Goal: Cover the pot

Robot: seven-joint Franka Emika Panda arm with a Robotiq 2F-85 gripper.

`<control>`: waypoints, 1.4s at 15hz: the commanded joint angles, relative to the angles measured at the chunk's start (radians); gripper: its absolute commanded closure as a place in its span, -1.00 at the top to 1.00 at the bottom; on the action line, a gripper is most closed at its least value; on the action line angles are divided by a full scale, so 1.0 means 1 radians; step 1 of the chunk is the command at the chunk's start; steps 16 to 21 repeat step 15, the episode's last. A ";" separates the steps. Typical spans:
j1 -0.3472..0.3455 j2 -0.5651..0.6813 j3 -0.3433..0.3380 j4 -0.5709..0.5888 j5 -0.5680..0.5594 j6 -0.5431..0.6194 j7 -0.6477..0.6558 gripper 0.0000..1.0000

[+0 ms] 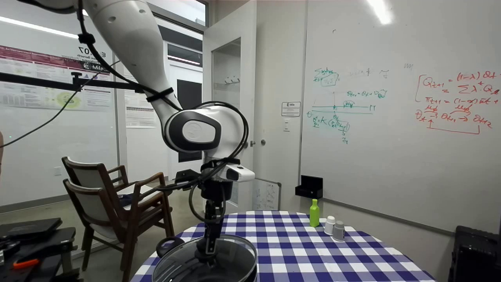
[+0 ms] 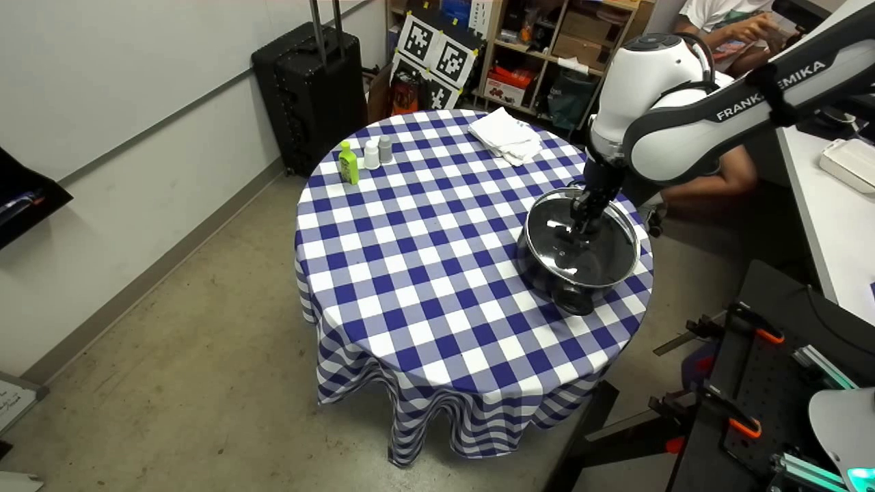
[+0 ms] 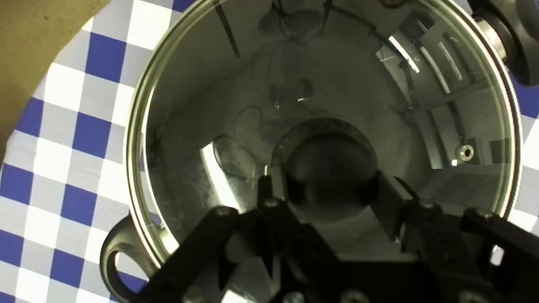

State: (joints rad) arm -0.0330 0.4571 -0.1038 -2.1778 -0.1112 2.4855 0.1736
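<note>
Blue and white checks cover the tablecloth (image 2: pixel 424 273), its near hem hanging in folds in an exterior view. On its right side stands the pot (image 2: pixel 534 275), black, round and upright. Its long axis runs from near to far: the near handle (image 2: pixel 573 301) points toward the tablecloth's near edge, and the far handle (image 3: pixel 126 240), plainest in the wrist view, points the opposite way. Over the pot lies the lid (image 2: pixel 612 253), clear glass with a bright rim; whether it sits flush all round cannot be told. At its middle is the dark knob (image 3: pixel 330 162), and the gripper (image 3: pixel 324 185), pointing down, is opening around it, its fingers (image 3: pixel 266 192) on either side. From the far right the white arm (image 2: pixel 670 143) reaches in over the pot. Farther off and well to the left, the green bottle (image 2: pixel 348 165) stands upright by the tablecloth's left edge, the white shaker (image 2: pixel 371 156) just to its right and the grey shaker (image 2: pixel 385 150) just right of that. White cloths (image 2: pixel 506 137) lie folded in a loose stack at the far edge. Beyond the tablecloth stand a black suitcase (image 2: pixel 307 99) on the left and shelves (image 2: pixel 525 50) in the middle; at the far right sits a person (image 2: pixel 711 17), partly hidden by the arm.
</note>
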 commanded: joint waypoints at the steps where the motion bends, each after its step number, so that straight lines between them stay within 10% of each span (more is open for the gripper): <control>1: 0.001 -0.004 0.001 0.024 0.018 -0.044 -0.014 0.65; 4: 0.006 -0.021 -0.001 0.033 0.013 -0.072 -0.004 0.99; 11: -0.017 -0.253 0.107 -0.021 0.147 -0.238 -0.215 1.00; 21: 0.002 -0.233 0.097 0.008 0.124 -0.237 -0.173 1.00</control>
